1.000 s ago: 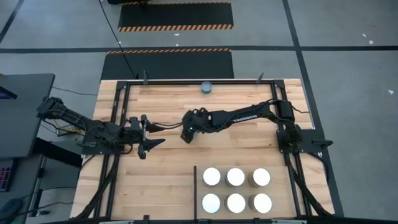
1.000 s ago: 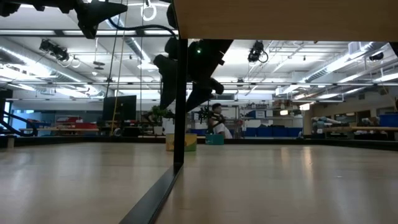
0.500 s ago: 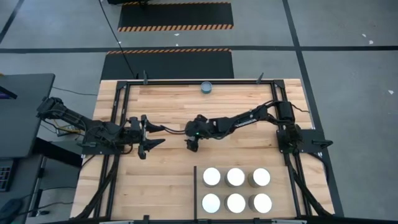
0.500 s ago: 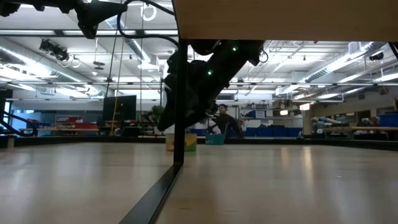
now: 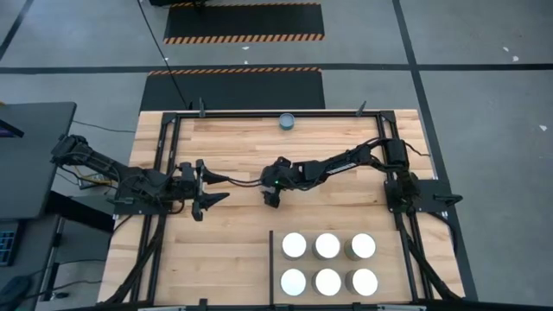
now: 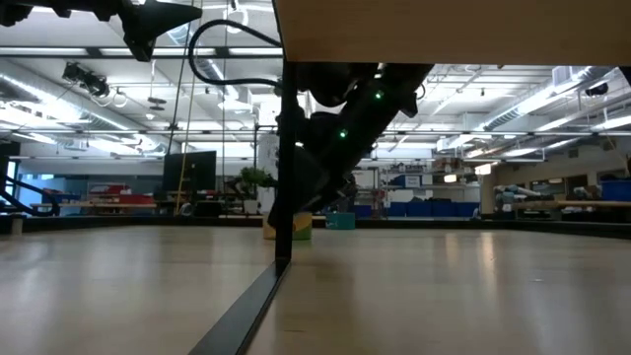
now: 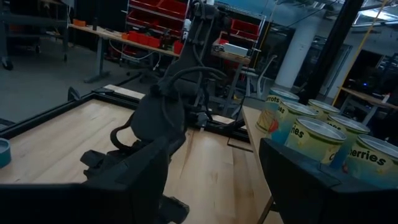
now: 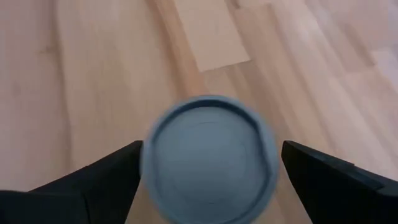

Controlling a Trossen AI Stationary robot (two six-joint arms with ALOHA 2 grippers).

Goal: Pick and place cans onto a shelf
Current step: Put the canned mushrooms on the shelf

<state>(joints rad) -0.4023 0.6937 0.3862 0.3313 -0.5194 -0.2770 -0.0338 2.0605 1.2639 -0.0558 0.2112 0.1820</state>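
A can with a blue-grey round top (image 8: 208, 165) stands upright on the wood in the middle of the table. Its yellow-green side shows in the low view (image 6: 302, 229); in the high view the arm hides it. My right gripper (image 8: 212, 145) (image 5: 271, 200) hangs over it, slanting down and open, one finger on each side of the top; I see no touch. Several cans (image 5: 327, 263) stand in two rows on the shelf (image 5: 311, 263) at the near right. My left gripper (image 5: 203, 186) waits level at the table's left, open and with nothing in it.
One more can with a blue-grey top (image 5: 286, 122) stands alone at the table's far edge. Black frame bars (image 5: 173, 155) run along the table's sides, and a short black bar (image 5: 272, 259) borders the shelf on its left. Bare wood lies between the two grippers.
My right gripper has come down toward the can in the middle of the table, tipping further downward and rolling a little as it sank. In the high view its tips have shifted slightly toward the near edge. The can has stayed in place.
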